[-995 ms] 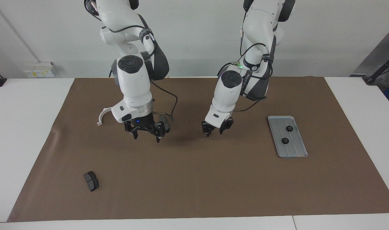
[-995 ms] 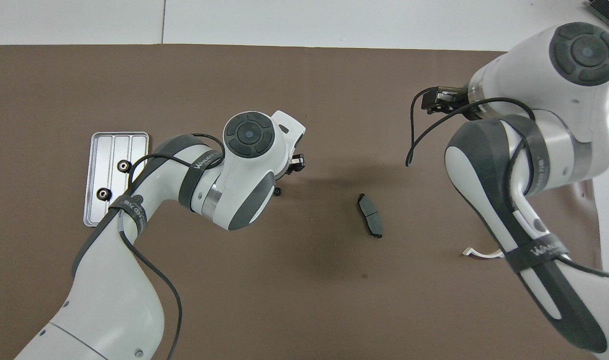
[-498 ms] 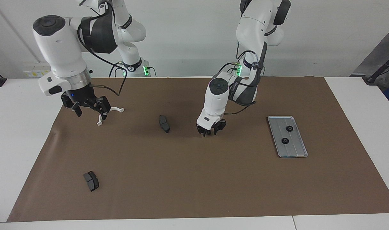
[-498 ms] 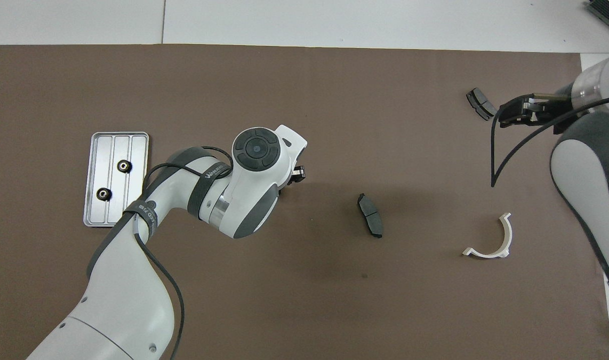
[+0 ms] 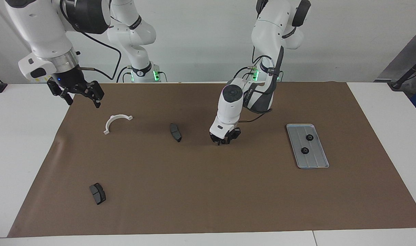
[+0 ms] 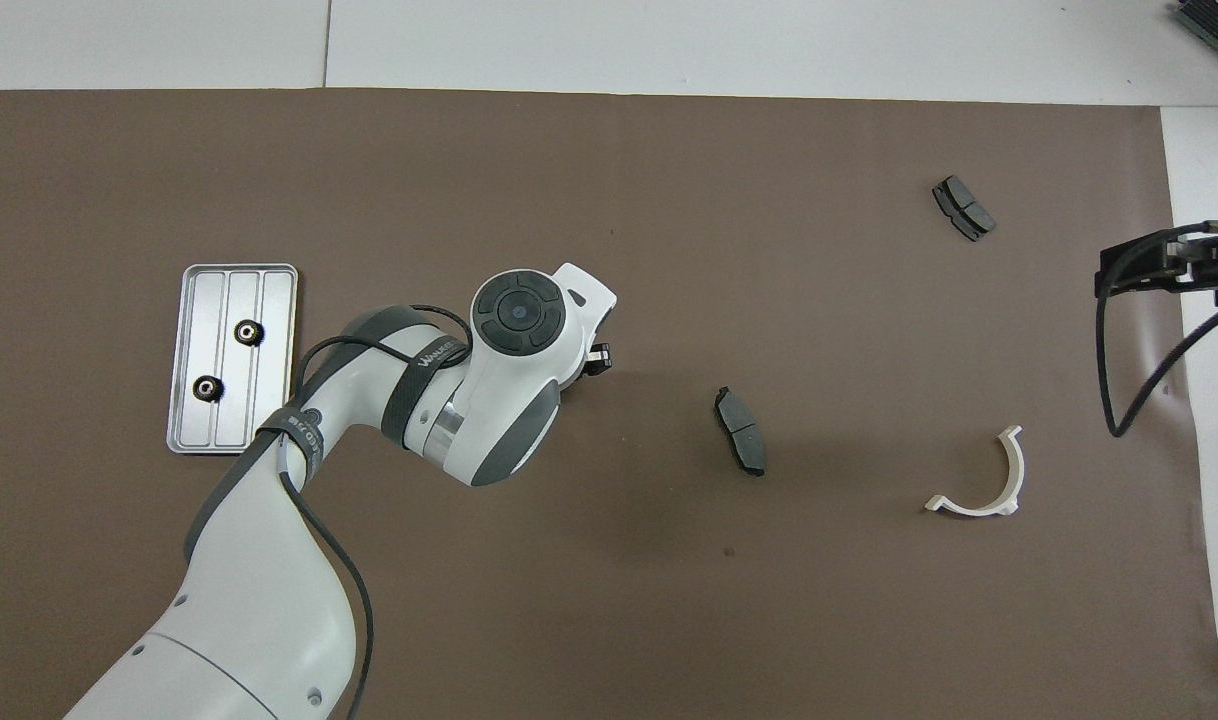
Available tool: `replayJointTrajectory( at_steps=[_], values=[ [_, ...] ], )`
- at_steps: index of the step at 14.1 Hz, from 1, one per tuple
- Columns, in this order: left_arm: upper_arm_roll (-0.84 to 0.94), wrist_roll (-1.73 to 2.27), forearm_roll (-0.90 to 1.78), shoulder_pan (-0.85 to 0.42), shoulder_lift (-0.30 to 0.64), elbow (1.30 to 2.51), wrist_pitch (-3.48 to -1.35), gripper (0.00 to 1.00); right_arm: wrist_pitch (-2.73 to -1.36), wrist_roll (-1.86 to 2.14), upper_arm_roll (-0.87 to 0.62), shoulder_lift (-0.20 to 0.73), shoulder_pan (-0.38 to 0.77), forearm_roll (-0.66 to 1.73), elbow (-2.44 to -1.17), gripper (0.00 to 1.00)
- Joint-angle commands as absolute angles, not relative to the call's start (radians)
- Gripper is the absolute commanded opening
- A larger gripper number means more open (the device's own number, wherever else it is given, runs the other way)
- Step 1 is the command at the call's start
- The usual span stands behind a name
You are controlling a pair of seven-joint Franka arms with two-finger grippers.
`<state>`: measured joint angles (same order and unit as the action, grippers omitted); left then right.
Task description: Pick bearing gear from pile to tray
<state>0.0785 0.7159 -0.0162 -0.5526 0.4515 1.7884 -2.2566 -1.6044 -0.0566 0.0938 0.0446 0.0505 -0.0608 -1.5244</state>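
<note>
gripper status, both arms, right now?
Left gripper: down at the mat beside a dark pad; half open; whether it is moving cannot be told.
Right gripper: open, empty, raised over the mat's edge.

table [image 5: 23,143]: white | mat [image 5: 208,191]: brown, covers most | on mat: tray [image 5: 315,160] toward left arm's end; white bracket [image 5: 116,120]; pad [image 5: 175,132] mid-mat; pad [image 5: 97,193] farther out, right arm's end
</note>
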Motion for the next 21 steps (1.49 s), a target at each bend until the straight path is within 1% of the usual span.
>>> replayJointTrajectory(
  at_steps=[1,3,4,11,13,15,21],
  values=[
    [0.063,0.741,-0.04,-0.571,0.43,1.819,-2.278,0.46,-1.592,-0.023,0.144,0.037,0.092,-0.041,-1.528,1.0],
    [0.063,0.739,-0.04,-0.571,0.43,1.821,-2.278,0.43,-1.637,-0.032,0.153,-0.003,0.124,-0.041,-1.612,1.0],
    [0.063,0.739,-0.04,-0.571,0.43,1.821,-2.278,0.42,-1.638,-0.031,0.155,-0.011,0.124,-0.041,-1.623,1.0],
    [0.061,0.739,-0.04,-0.568,0.428,1.827,-2.284,0.34,-1.612,-0.028,0.152,-0.011,0.114,-0.038,-1.615,1.0],
    [0.061,0.738,-0.04,-0.568,0.428,1.827,-2.284,0.3,-1.57,-0.032,0.152,-0.009,0.107,0.006,-1.608,1.0],
    [0.063,0.738,-0.04,-0.568,0.428,1.83,-2.284,0.26,-1.565,-0.031,0.153,-0.011,0.106,0.002,-1.608,1.0],
    [0.061,0.738,-0.04,-0.568,0.428,1.83,-2.284,0.07,-1.557,-0.032,0.15,-0.012,0.117,-0.044,-1.609,1.0]
  ],
)
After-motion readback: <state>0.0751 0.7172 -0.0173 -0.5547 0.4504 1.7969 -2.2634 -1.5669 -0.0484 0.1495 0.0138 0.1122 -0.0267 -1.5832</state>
